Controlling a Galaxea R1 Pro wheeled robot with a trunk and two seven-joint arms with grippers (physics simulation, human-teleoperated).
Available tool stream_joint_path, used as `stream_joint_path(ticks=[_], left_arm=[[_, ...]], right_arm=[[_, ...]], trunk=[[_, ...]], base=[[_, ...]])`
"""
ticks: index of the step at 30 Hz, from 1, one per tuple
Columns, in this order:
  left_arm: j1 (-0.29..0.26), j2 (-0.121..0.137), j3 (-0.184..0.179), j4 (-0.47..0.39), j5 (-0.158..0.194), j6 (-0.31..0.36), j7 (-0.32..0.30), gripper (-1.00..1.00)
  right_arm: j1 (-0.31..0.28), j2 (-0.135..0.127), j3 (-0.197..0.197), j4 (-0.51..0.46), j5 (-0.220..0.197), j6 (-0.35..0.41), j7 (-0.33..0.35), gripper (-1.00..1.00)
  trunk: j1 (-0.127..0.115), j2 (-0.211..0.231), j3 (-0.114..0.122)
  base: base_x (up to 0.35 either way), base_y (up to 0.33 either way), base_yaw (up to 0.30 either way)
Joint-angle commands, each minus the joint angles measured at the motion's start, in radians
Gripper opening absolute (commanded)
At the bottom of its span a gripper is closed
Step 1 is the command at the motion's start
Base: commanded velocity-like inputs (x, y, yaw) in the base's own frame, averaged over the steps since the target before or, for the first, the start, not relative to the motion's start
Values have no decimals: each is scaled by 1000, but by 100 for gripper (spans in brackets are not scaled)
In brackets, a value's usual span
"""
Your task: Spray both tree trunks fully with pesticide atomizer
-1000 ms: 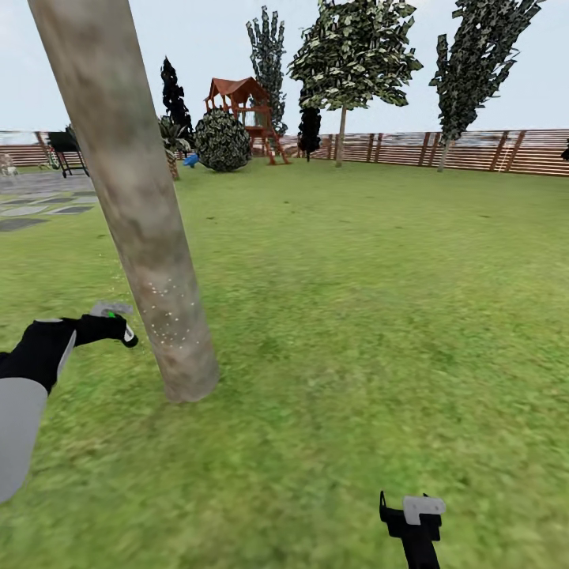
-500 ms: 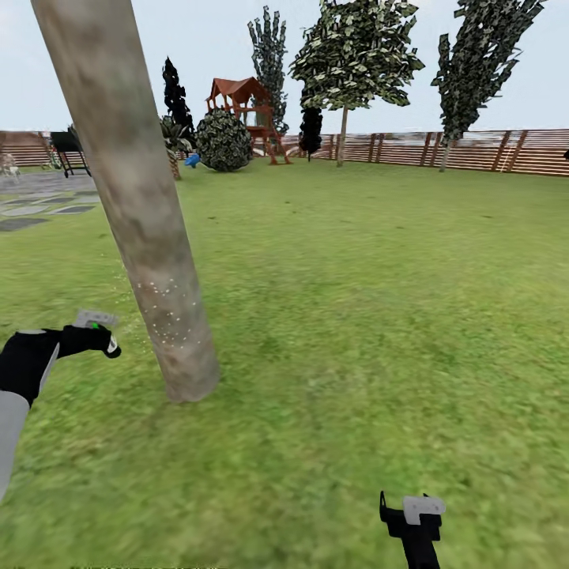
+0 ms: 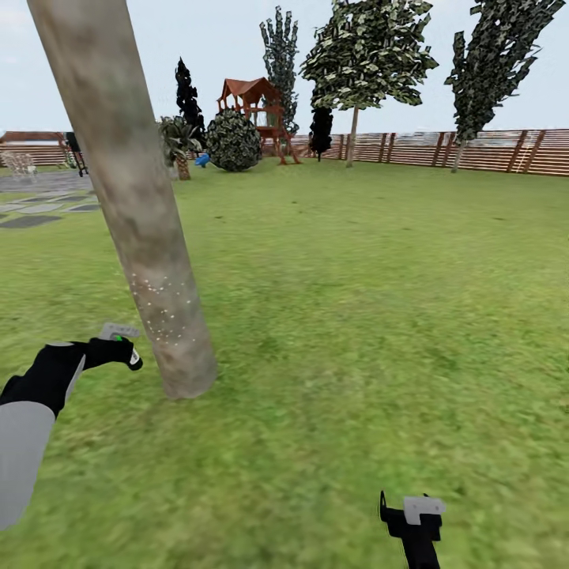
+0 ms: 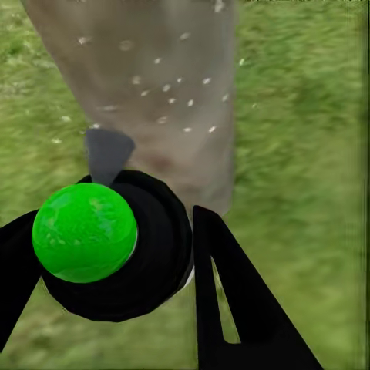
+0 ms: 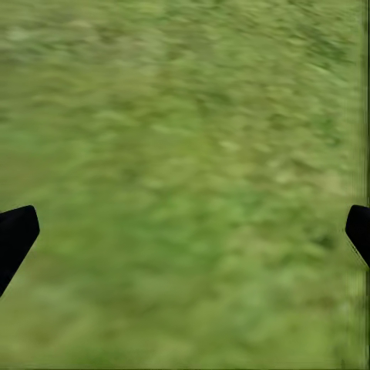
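Observation:
A thick, pale grey-brown tree trunk (image 3: pixel 134 197) leans across the left of the head view, rooted in the lawn (image 3: pixel 356 316). Tiny pale pesticide specks (image 3: pixel 162 312) dot its lower part. Just left of the trunk's base, my left gripper (image 3: pixel 126 352) is shut on the pesticide atomizer (image 3: pixel 118 331). In the left wrist view the atomizer (image 4: pixel 85 231) is a black body with a bright green ball, held between the dark fingers (image 4: pixel 231 301) and facing the speckled trunk (image 4: pixel 154 85). My right gripper (image 3: pixel 412 506) hangs low over the grass; in its wrist view it (image 5: pixel 185 231) stands open and holds nothing.
A brown slat fence (image 3: pixel 490 150) closes off the far side. Tall trees (image 3: pixel 371 55) stand before it, with a round bush (image 3: pixel 234 141), a red-roofed play tower (image 3: pixel 251 103) and a black tree (image 3: pixel 187 95). Paving stones (image 3: pixel 32 209) lie far left. Open grass spreads to the right.
The view has turned slightly, shifting the background right. My left gripper with the atomizer swung away from the trunk, then came back close to its base. The right arm has not moved.

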State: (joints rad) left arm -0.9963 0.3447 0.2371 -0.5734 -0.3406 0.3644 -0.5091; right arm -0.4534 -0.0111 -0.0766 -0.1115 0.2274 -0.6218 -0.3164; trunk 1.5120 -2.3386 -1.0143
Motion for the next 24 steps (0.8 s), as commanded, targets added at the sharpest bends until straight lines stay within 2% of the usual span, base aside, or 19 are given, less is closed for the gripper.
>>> stream_joint_path(ticks=[1,6,7,8,14,16,19,24], left_arm=[[-1,0,7,-2,-8,5,-8,-100],[0,1,9,-1,-8,7,-1,-100],[1,3,21,18,-6,7,53,-100],[1,2,23,22,-4,8,68,-100],[1,-1,26,23,1,10,75,-100],[1,-1,37,23,1,10,75,-100],[1,-3,73,23,2,10,75,-100],[1,-12,80,21,2,10,75,-100]], right_arm=[[-1,0,-8,1,10,-2,-3,100],[-1,0,-8,1,10,-1,-3,100],[-1,0,-8,1,10,-2,-3,100],[-1,0,-8,1,10,-2,-3,100],[-1,0,-7,1,10,-3,-3,100],[-1,0,-7,1,10,-3,-3,100],[-1,0,-7,1,10,-3,-3,100],[-1,0,-7,1,10,-3,-3,100]], trunk=[[0,0,-1],[0,0,-1],[0,0,-1],[0,0,-1],[0,0,-1],[0,0,-1],[0,0,-1],[0,0,-1]], base=[[0,-270,0],[0,-271,0],[0,-271,25],[0,-271,191],[0,-271,258],[0,-271,277],[0,-271,265],[32,-271,58]])
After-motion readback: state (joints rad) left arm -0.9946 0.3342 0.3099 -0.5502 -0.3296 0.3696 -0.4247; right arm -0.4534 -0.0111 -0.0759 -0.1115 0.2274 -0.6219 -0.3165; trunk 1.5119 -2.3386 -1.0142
